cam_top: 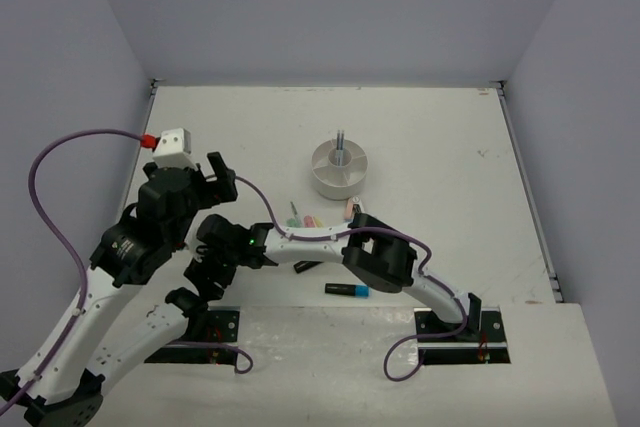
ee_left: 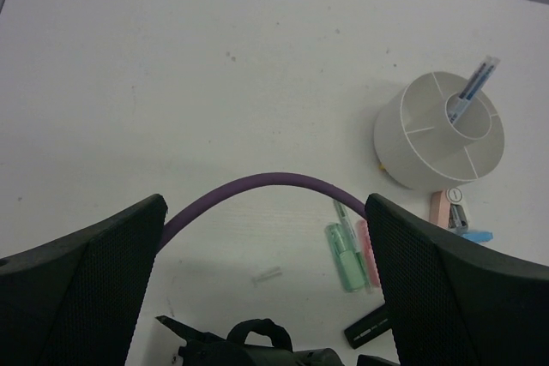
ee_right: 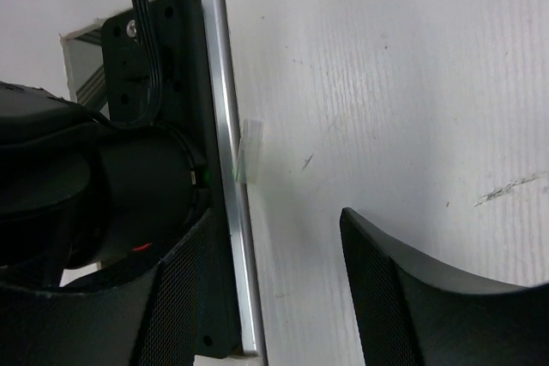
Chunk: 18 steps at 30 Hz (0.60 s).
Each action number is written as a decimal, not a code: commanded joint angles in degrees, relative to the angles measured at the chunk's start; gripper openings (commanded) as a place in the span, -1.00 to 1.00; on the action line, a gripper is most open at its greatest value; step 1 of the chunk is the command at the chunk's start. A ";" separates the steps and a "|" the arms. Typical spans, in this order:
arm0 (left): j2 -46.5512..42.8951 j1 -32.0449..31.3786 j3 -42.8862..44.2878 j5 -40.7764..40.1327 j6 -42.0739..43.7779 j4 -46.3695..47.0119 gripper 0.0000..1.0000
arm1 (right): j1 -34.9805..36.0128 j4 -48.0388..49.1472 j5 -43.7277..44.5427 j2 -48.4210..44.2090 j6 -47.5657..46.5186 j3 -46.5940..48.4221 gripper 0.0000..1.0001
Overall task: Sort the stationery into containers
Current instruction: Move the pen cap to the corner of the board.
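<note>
The round white organiser (cam_top: 340, 179) stands mid-table with thin pens (cam_top: 340, 142) upright in its central cup; it also shows in the left wrist view (ee_left: 412, 147). Near it lie a mint marker (ee_left: 343, 256), a pink marker (ee_left: 367, 250), a pale pink eraser (ee_left: 438, 207) and a black highlighter (ee_left: 369, 327). A black highlighter with a blue cap (cam_top: 347, 290) lies near the front. My left gripper (cam_top: 222, 179) is open and empty, raised left of the markers. My right gripper (cam_top: 195, 282) is open and empty, reached far left by the left arm's base.
A purple cable (ee_left: 257, 184) arcs across between the left fingers. The right wrist view shows the left arm's black base (ee_right: 129, 195) and an aluminium rail (ee_right: 230, 212) beside the right gripper (ee_right: 274, 220). The right forearm (cam_top: 310, 242) lies across the front of the table.
</note>
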 commanded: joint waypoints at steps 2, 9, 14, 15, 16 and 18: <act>-1.93 0.35 -3.80 2.93 1.91 6.67 1.00 | 0.17 -3.78 0.98 1.02 -5.76 6.50 0.26; -3.71 0.10 -6.28 6.97 3.18 8.54 1.00 | 0.17 -10.28 2.39 8.69 -10.92 18.80 0.28; -3.93 -0.13 -7.22 7.96 3.64 9.23 1.00 | 0.41 -9.72 4.02 9.11 -15.17 18.87 0.28; -3.91 -0.06 -7.24 8.17 3.74 9.26 1.00 | 0.50 -10.19 4.05 9.11 -16.17 18.85 0.28; -3.84 -0.05 -7.17 8.13 3.83 9.26 1.00 | 0.52 -10.63 4.12 9.11 -17.19 18.85 0.28; -3.38 -0.05 -6.97 8.02 4.02 9.26 1.00 | 1.31 -11.78 6.89 9.17 -21.39 18.09 0.28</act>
